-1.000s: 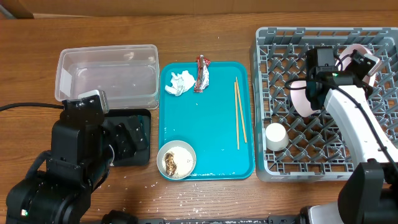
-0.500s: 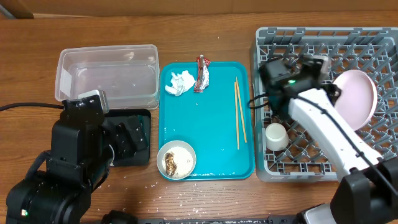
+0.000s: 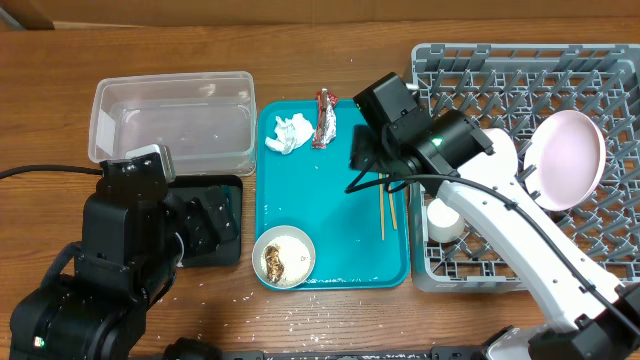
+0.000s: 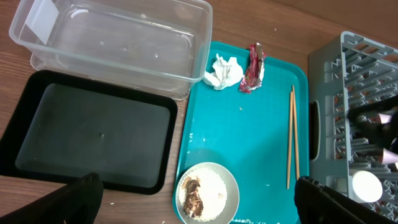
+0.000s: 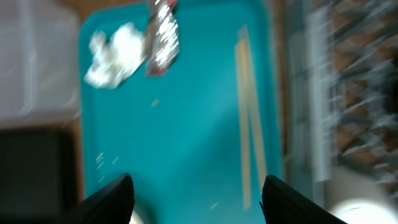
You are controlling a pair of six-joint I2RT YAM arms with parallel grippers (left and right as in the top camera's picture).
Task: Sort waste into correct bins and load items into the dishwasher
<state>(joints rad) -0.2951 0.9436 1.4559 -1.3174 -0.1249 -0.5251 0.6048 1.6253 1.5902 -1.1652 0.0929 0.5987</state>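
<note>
On the teal tray (image 3: 335, 215) lie a crumpled white tissue (image 3: 289, 132), a red-and-silver wrapper (image 3: 324, 118), two wooden chopsticks (image 3: 385, 190) and a whitish bowl (image 3: 283, 256) with brown food scraps. My right gripper (image 3: 362, 160) hangs open and empty over the tray, beside the chopsticks (image 5: 249, 137); its view is blurred. The grey rack (image 3: 500, 85) holds a round pale pink dish (image 3: 565, 158) on edge and a white cup (image 3: 444, 220). My left gripper (image 4: 198, 182) is open, high above the black tray. The clear tub (image 4: 112, 43) and black tray (image 4: 93, 137) are empty.
Whitish crumbs dot the wooden table in front of the teal tray (image 3: 290, 315). The left arm's bulk (image 3: 120, 260) covers most of the black tray in the overhead view. A black cable (image 3: 40, 172) runs in from the left edge.
My right gripper opened and let go of the pink dish, which now stands in the rack. It then swung left out of the rack to over the teal tray. The left arm stayed still.
</note>
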